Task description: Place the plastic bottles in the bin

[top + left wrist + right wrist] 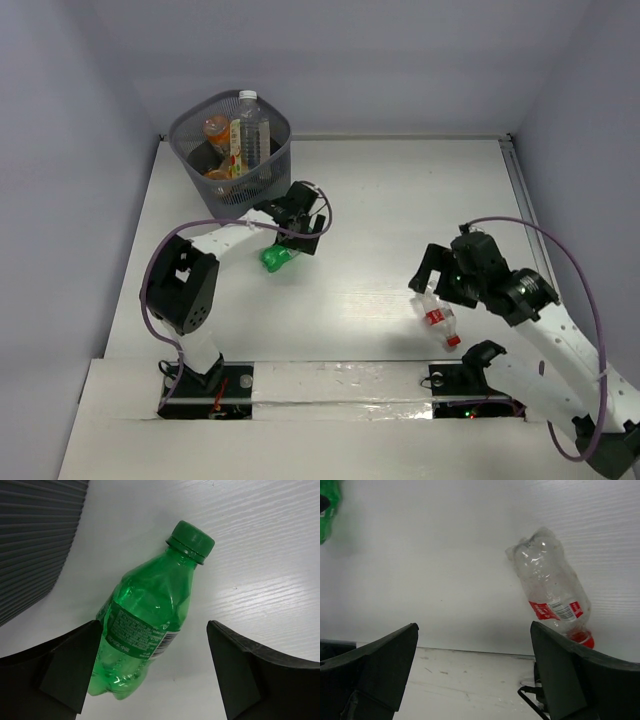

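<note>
A green bottle (277, 258) with a green cap lies on its side on the white table just in front of the bin (195, 135). My left gripper (298, 240) hovers over it, open. In the left wrist view the green bottle (145, 610) lies between the fingers, its base close to the left finger (70, 670). A crushed clear bottle (438, 318) with a red label and red cap lies near the front edge. My right gripper (436, 278) is open above it. In the right wrist view this bottle (552, 595) lies beyond the right finger (570, 675), not between the jaws.
The mesh bin holds a tall clear bottle (248, 130) standing upright and orange bottles (217, 130). Its wall (35, 540) fills the upper left of the left wrist view. Grey walls enclose the table on three sides. The arm bases (205, 385) stand at the near edge.
</note>
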